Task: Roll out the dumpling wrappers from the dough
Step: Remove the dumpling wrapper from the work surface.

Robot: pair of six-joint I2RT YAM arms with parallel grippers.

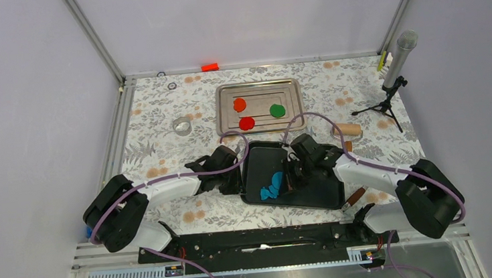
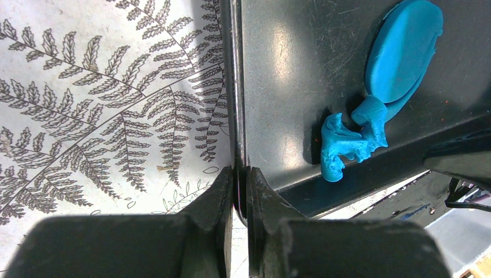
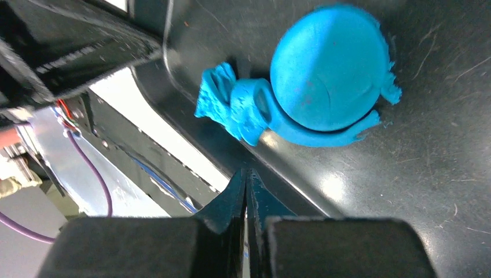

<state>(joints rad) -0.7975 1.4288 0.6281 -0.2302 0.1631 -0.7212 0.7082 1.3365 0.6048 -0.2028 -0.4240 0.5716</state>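
On the black tray (image 1: 315,190) lies a round bright blue dumpling wrapper (image 3: 327,66) (image 2: 402,49) (image 1: 277,178), resting on a thin blue crescent. A ragged scrap of blue dough (image 3: 231,104) (image 2: 347,145) sticks to its near side. My left gripper (image 2: 240,179) (image 1: 239,173) is shut on the black tray's left rim. Just right of the blue clay, my right gripper (image 3: 246,176) (image 1: 290,181) hangs over the tray near its front wall, shut with nothing in it. An orange (image 1: 239,104), a red (image 1: 247,123) and a green wrapper (image 1: 277,111) lie in the silver tray (image 1: 226,93) behind.
A wooden rolling pin (image 1: 349,130) lies right of the silver tray. A clear round ring (image 1: 182,126) sits to its left. A microphone on a tripod (image 1: 392,79) stands at the back right. A brown-handled tool (image 1: 356,196) lies by the black tray's right corner.
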